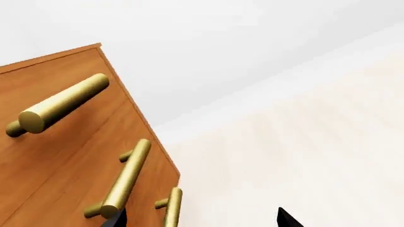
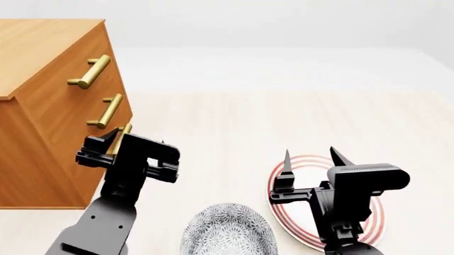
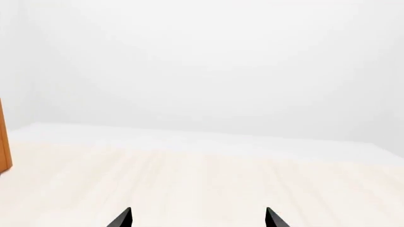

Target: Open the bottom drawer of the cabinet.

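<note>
The orange-brown cabinet (image 2: 50,122) stands at the left, its three drawers flush. The bottom drawer's brass handle (image 2: 126,129) is partly hidden behind my left gripper (image 2: 114,142). In the left wrist view the cabinet (image 1: 57,156) fills one side. The bottom drawer's handle (image 1: 172,208) lies between the tips of the open left gripper (image 1: 200,220), close to one fingertip (image 1: 115,219) and not gripped. The middle handle (image 1: 126,177) and top handle (image 1: 60,104) lie beyond it. My right gripper (image 2: 310,154) is open and empty over the table (image 3: 198,218).
A white plate with red rings (image 2: 284,212) lies under the right gripper. A grey patterned bowl (image 2: 227,236) sits at the near edge between the arms. The cabinet's corner (image 3: 4,142) shows at the edge of the right wrist view.
</note>
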Controlling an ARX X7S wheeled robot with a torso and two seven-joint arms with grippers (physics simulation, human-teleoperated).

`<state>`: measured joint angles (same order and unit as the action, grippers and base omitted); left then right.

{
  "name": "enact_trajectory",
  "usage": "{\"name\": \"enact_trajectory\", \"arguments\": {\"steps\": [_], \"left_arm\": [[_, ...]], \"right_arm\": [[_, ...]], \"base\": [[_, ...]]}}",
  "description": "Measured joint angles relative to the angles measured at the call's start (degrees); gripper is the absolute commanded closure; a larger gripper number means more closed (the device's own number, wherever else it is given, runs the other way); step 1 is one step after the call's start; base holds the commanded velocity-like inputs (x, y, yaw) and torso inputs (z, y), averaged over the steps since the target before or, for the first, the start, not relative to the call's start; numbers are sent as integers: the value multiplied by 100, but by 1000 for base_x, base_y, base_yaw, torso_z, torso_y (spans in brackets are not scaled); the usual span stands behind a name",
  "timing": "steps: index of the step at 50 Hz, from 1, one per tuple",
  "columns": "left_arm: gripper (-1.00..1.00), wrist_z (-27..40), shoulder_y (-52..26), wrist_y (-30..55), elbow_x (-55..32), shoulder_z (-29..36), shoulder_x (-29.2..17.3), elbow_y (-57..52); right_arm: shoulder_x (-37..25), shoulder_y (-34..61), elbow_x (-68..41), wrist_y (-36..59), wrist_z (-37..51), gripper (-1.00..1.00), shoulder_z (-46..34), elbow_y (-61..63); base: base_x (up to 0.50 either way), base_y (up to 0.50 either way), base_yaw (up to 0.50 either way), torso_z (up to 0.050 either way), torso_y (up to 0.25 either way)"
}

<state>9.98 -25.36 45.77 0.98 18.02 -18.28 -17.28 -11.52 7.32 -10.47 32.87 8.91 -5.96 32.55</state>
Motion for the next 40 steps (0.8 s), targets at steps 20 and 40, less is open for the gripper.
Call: {"name": "enact_trajectory", "arguments": {"steps": [20,40], "left_arm": [[-100,129,-601,-128,620,857,-161,1564],[-100,478,-1245,-798,1019,1422,81,3614]], "right_arm": [[-45,54,-49,14,63,-100,-53,-56],[-79,71,-94,-53,115,-100,-83,-157]], "base": [[0,0,0,0,0],[0,0,0,0,0]]}}
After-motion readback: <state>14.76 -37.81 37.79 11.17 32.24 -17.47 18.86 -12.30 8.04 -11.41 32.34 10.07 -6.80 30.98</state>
